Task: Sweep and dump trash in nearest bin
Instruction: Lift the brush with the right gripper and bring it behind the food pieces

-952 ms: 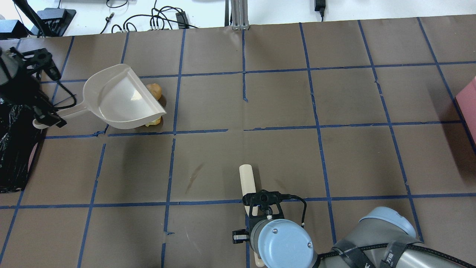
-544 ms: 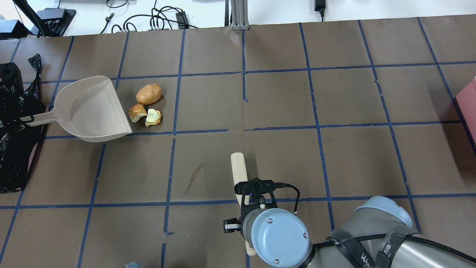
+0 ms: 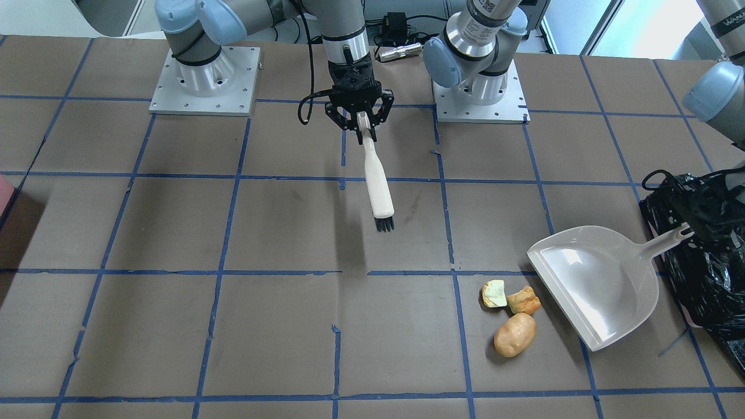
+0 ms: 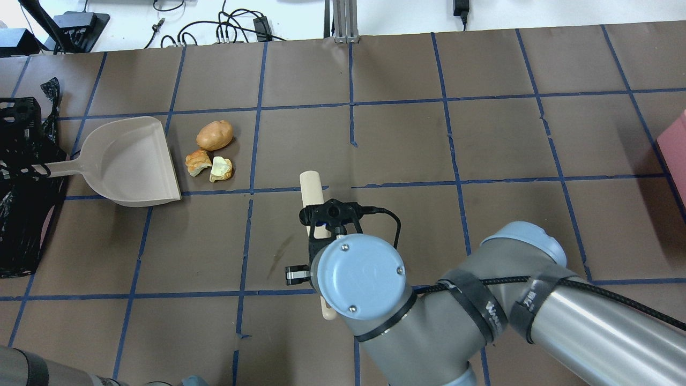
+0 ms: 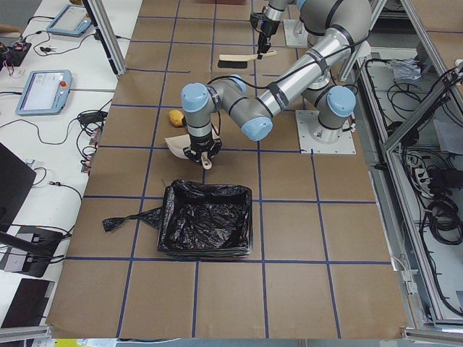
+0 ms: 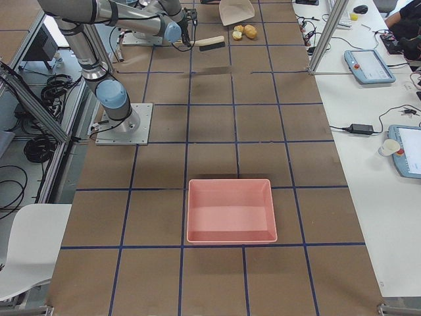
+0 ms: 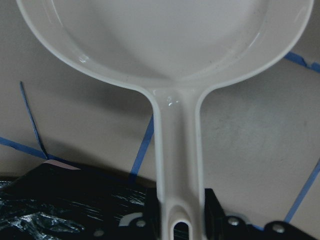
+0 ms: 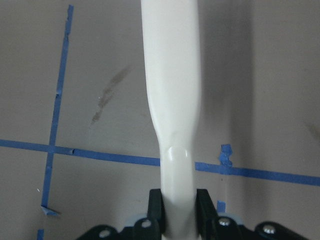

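Note:
The trash is a tan potato-shaped lump (image 4: pixel 214 135), an orange-brown chunk (image 4: pixel 198 162) and a pale yellow-green chunk (image 4: pixel 221 169), close together on the table. They also show in the front view: the potato (image 3: pixel 515 334), the orange chunk (image 3: pixel 524 300) and the green chunk (image 3: pixel 494 293). A grey dustpan (image 4: pixel 134 161) lies just left of them, its open edge facing them. My left gripper (image 7: pixel 180 220) is shut on the dustpan handle. My right gripper (image 3: pixel 362 119) is shut on a cream brush (image 3: pixel 377 186) with black bristles, held mid-table, apart from the trash. The bin (image 4: pixel 21 225), with its black bag, stands behind the dustpan handle.
A reddish-pink tray (image 6: pixel 230 210) with no bag sits at the far right end of the table and shows at the overhead view's right edge (image 4: pixel 676 155). The brown table (image 4: pixel 429 145) carries a grid of blue tape. Both arm bases stand at the robot side.
The dustpan, raised and tilted over the trash a second ago, has moved left and down and now lies beside it. My right arm has carried the brush forward and left, nearer the trash.

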{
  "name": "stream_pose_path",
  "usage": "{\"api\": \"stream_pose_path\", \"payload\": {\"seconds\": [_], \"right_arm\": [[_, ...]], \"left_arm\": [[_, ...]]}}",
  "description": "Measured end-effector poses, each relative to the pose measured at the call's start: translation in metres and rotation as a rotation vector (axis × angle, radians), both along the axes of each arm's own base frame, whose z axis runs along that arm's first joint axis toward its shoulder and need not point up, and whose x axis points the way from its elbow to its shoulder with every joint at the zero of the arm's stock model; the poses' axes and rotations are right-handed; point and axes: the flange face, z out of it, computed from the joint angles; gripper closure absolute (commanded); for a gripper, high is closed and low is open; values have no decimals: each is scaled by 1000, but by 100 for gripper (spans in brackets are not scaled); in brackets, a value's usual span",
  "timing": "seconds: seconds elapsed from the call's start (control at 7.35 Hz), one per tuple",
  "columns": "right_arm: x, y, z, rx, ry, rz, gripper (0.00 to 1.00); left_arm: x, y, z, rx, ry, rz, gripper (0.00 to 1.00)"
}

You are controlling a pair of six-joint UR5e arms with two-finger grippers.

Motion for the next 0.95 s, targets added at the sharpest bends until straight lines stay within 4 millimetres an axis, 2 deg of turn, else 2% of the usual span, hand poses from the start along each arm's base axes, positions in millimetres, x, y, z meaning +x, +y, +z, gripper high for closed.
{"api": "stream_pose_path", "payload": {"seconds": [0.27,0.54,0.82,0.95], "right_arm": [[40,-64,-8,7,8,-4,92],[71,-130,-12,20,27,-9,93],[94,-176,6,97,90,-16,92],[97,-193,7,126,110,-26,92]], "left_arm": [[2,-5,-26,29,22,49,98],[1,-6,-34,38,26,95,97],[-17,-11,-37,46,29,118,97],[-25,-13,-39,51,32,113,97]]}}
